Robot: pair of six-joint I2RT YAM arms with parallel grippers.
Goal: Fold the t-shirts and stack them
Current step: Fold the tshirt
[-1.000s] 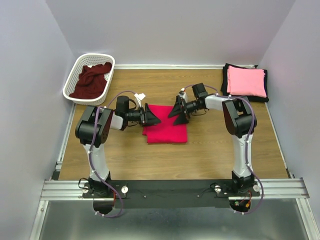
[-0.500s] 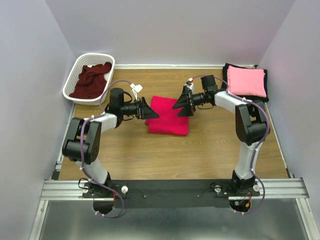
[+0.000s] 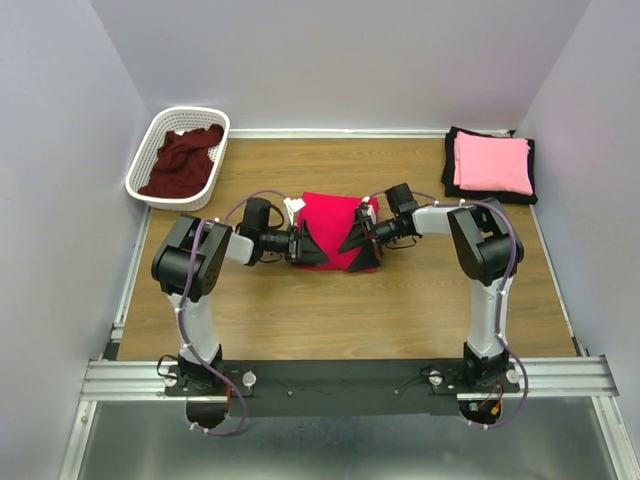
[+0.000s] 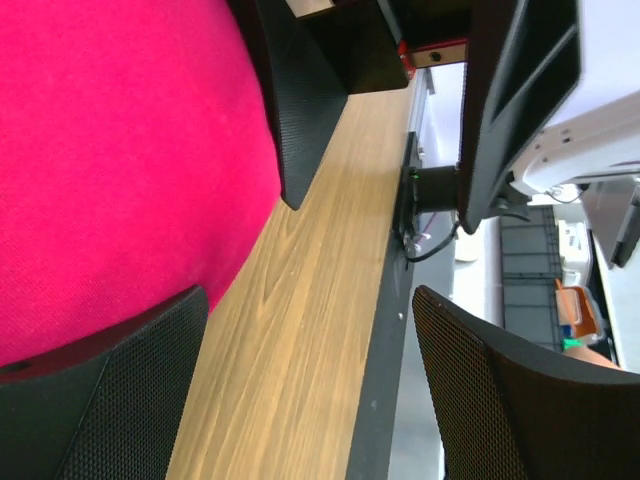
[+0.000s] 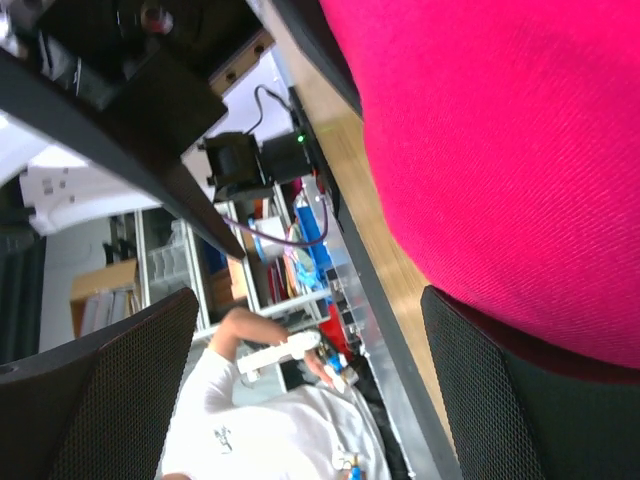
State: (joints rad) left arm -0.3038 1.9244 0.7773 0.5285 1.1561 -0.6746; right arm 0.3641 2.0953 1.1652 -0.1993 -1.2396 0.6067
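**Both grippers spread wide at the near edge of the crimson-red t-shirt**

The crimson-red t-shirt (image 3: 330, 222) lies folded into a compact block near the middle of the wooden table (image 3: 300, 310).

The left gripper (image 3: 308, 245) sits at the shirt's near-left corner. Its jaws are wide apart and clamp nothing. In the left wrist view, one of its fingers lies right at the edge of the red cloth and the other is raised in the air above the shirt. Whether the first finger is under the cloth or only against it cannot be told.

The right gripper (image 3: 360, 243) is at the shirt's near-right corner, pointing towards the left one, and it too is fully released. In the right wrist view, one finger meets the red cloth's edge and the other is raised above it.

Well to the left of the red shirt and farther back stands a white lattice basket (image 3: 143, 160) with the dark maroon t-shirt (image 3: 185, 160) crumpled inside. Well to the right of the red shirt and farther back, the light pink t-shirt (image 3: 492, 163) lies folded on top of the black t-shirt (image 3: 449, 165), whose dark border shows around it.
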